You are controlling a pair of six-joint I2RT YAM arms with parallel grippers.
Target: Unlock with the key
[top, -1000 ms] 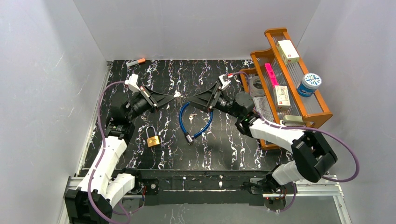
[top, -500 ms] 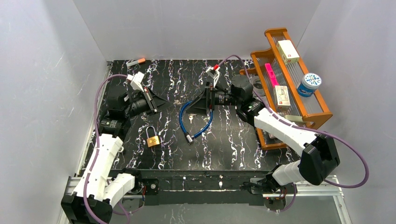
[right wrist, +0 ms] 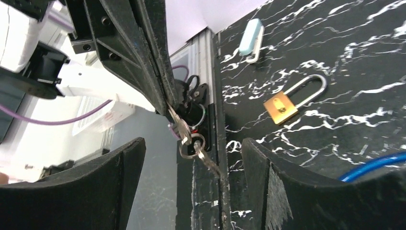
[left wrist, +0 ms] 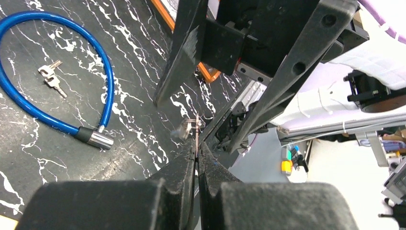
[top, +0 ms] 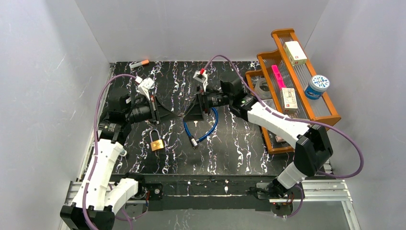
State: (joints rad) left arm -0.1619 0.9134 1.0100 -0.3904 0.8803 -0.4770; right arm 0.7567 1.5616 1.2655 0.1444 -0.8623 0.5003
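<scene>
My left gripper (left wrist: pixel 196 143) is shut on the key (left wrist: pixel 195 128), a small silver key on a ring with another dangling from it, held in the air. In the right wrist view the keys (right wrist: pixel 187 139) hang between the spread fingers (right wrist: pixel 125 178) of my right gripper (right wrist: pixel 191 165), which is open and not touching them. In the top view the left gripper (top: pixel 168 115) and right gripper (top: pixel 189 115) meet tip to tip above the table's middle. The brass padlock (top: pixel 157 143) lies flat near the left arm, its shackle closed; it also shows in the right wrist view as the padlock (right wrist: pixel 282 106).
A blue cable lock (top: pixel 203 128) lies curled under the right gripper, with a second pair of small keys (left wrist: pixel 50 76) inside its loop. A wooden rack (top: pixel 330 115) with boxes, tape and a tub stands along the right. An orange-grey marker (top: pixel 139 63) lies at the back left.
The right arm has swung left and turned, bringing its open fingers around the keys. The left gripper has shifted slightly forward and toward the middle, still shut on the key.
</scene>
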